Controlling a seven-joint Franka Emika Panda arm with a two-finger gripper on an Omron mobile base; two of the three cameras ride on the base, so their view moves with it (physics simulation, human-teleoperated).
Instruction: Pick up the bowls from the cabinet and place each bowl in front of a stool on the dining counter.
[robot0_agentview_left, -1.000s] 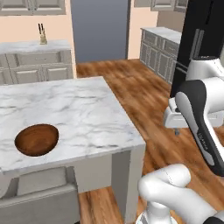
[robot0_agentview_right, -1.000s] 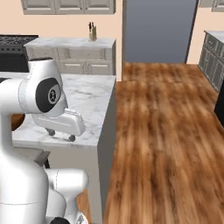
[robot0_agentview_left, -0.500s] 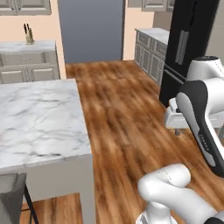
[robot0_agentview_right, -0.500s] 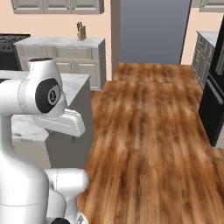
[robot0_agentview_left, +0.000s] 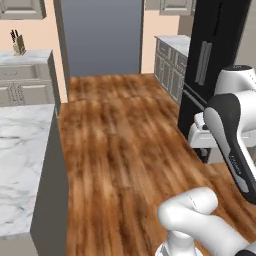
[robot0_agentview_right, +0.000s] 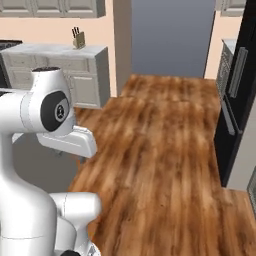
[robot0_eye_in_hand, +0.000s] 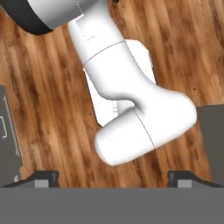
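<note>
The white marble dining counter (robot0_agentview_left: 20, 165) shows just its near corner at the left edge of the left base view. The bowls, the stools and the task's cabinet are out of view. My gripper (robot0_eye_in_hand: 113, 178) is open: its two dark fingertips (robot0_eye_in_hand: 46, 177) stand far apart in the hand view with nothing between them, pointing down at my own white base and the wood floor. The white hand (robot0_agentview_left: 200, 134) hangs folded close to the arm, also seen as the hand (robot0_agentview_right: 70, 142) in the right base view.
Wood floor (robot0_agentview_left: 130, 140) stretches ahead to a grey doorway (robot0_agentview_left: 100, 35). A black fridge (robot0_agentview_left: 215, 60) stands on the right. A marble-topped base cabinet (robot0_agentview_right: 55, 55) with a knife block (robot0_agentview_right: 77, 39) sits at the back left. Grey-beige wall cabinets (robot0_agentview_right: 50, 6) line the top.
The base has turned right, so the whole picture shifted left. The counter with a brown bowl on it slid out at the left edge; the fridge and doorway moved a little to the left. The arm keeps its pose.
</note>
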